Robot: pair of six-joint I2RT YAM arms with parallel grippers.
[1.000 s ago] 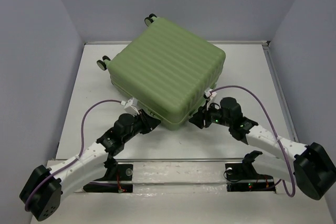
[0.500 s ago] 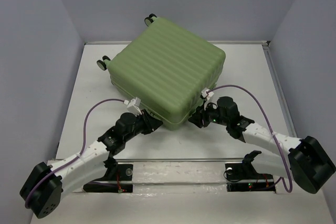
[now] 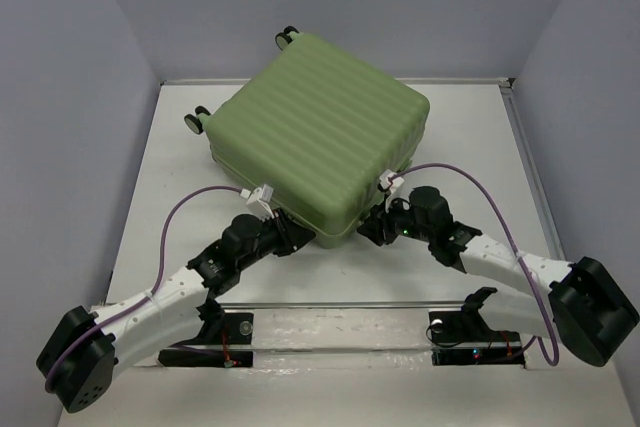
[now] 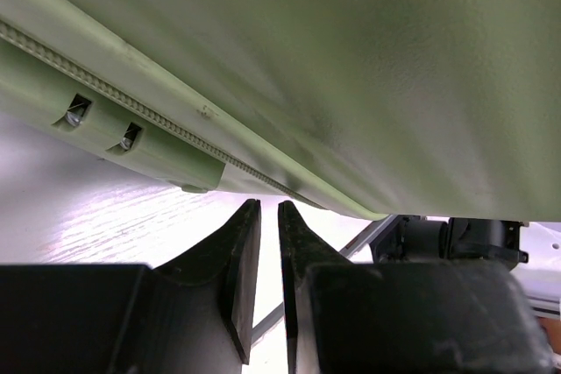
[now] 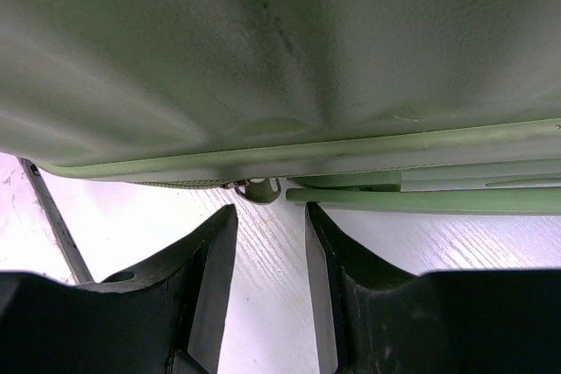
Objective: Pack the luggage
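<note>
Two arms, and both are low at the luggage [image 3: 318,132]? (Ana)

Yes. It lies shut and flat on the white bench [image 3: 470,127], ribbed green shell facing up. It is turned on the diagonal, so one corner points toward the arm bases. Its black wheels [image 3: 193,121] stick out on the far left side. (Ben)

Where are the left fingers [image 4: 245,251]? (Ana)

They are at the near-left side of the case, close to that near corner, with the tips just under the overhanging shell. In the wrist view they stand nearly together. Only a thin slit separates them, the bench shows through it, and nothing is caught in it. Above them run the zip seam [image 4: 131,98] and two recessed screws [image 4: 77,111]. I cannot tell whether the tips touch the shell. (Ben)

And the right fingers [image 5: 215,260]? (Ana)

They are at the near-right side of the same corner, also low under the edge. They are parted wider, with a clear gap and bare bench between them, and they hold nothing. Just beyond the gap a small tab [image 5: 259,188] hangs from the seam. It is near the tips but not between them. (Ben)

Anything else in shot? (Ana)

A purple cable [image 3: 190,202] loops along each arm. (Ben)
</note>
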